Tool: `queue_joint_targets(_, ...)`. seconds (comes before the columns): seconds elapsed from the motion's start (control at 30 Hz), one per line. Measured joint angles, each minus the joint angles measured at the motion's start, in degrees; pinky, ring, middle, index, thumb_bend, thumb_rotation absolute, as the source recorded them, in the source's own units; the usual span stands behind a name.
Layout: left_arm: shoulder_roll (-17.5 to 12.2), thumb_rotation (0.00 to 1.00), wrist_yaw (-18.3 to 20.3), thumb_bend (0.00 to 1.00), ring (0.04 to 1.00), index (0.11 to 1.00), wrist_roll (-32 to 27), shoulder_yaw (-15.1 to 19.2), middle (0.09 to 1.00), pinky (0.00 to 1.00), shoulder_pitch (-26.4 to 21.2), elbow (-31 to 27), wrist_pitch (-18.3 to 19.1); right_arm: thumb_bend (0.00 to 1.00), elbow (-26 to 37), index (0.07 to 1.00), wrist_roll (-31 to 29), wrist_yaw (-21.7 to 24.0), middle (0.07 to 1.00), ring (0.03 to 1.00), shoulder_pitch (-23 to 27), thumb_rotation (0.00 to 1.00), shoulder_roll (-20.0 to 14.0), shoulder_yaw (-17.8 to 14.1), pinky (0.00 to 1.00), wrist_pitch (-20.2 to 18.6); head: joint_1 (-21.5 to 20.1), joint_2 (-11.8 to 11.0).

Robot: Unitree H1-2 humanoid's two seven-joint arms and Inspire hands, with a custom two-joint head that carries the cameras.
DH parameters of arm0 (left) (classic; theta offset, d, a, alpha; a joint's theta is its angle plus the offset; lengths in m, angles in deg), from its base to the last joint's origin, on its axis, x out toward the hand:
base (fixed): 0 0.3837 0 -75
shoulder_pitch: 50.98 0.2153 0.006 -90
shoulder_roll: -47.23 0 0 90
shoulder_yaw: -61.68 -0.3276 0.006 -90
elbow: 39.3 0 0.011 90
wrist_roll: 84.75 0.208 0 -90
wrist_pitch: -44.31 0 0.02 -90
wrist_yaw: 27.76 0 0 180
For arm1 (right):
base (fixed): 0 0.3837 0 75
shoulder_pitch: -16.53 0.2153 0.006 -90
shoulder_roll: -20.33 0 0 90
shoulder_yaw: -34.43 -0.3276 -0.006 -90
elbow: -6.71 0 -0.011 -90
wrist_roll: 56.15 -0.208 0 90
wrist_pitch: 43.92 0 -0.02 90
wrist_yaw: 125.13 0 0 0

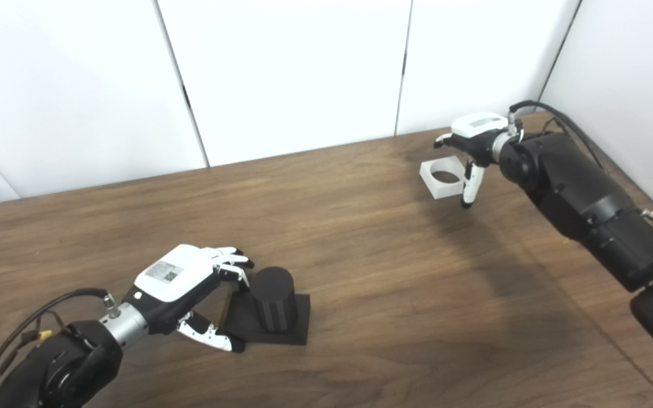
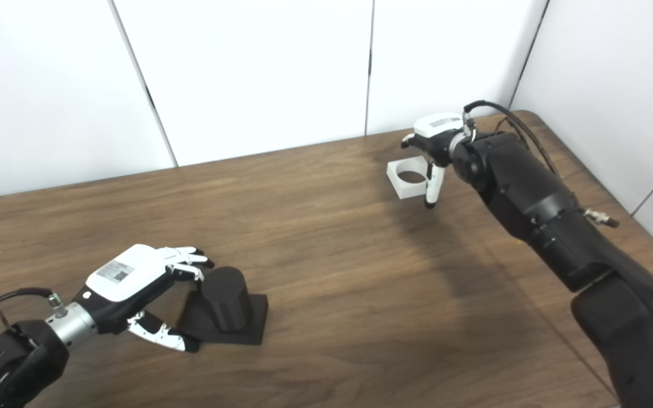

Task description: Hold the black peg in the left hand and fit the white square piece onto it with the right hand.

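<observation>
Black fingertips [image 1: 234, 259] of your left hand [image 1: 182, 286] sit spread, just beside the peg [image 1: 274, 298] w/ thumb low by its base [image 1: 298, 323]; nothing gripped yet. Peg stands upright on that black base, near front left of the table [image 1: 360, 255]. Your right hand [image 1: 474, 148] at far right has fingers still open above the square piece [image 1: 442, 177], thumb down its near side; it's not lifted yet.

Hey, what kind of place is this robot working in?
Probably a lab or test booth: a bare wood-grain table boxed in by plain white wall panels, with only a black cylindrical peg on a square base and a white square piece with a round hole.
</observation>
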Motion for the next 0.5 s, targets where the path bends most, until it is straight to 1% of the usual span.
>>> queue_joint_targets(0.1,0.0,0.07,0.2,0.52,0.901,0.491,0.0,0.1,0.855,0.85,0.1,-0.2,0.3,0.82,-0.4,0.843,0.0,-0.5,0.919,0.885,0.0,0.14,0.6,0.4,0.74,0.1,0.3,0.1)
queue_joint_targets(0.3,0.0,0.07,0.2,0.52,0.906,0.491,0.0,0.2,0.857,0.85,0.3,-0.2,0.3,0.81,-1.9,0.764,-0.4,-3.4,0.907,0.868,0.1,0.13,0.9,0.4,0.72,1.4,0.2,0.3)
queue_joint_targets(0.5,0.0,0.07,0.4,0.52,0.910,0.491,0.0,0.4,0.860,0.85,0.3,-0.3,0.3,0.80,-2.3,0.731,-0.5,-4.4,0.890,0.861,0.1,0.14,1.0,0.5,0.70,2.1,0.1,0.8)
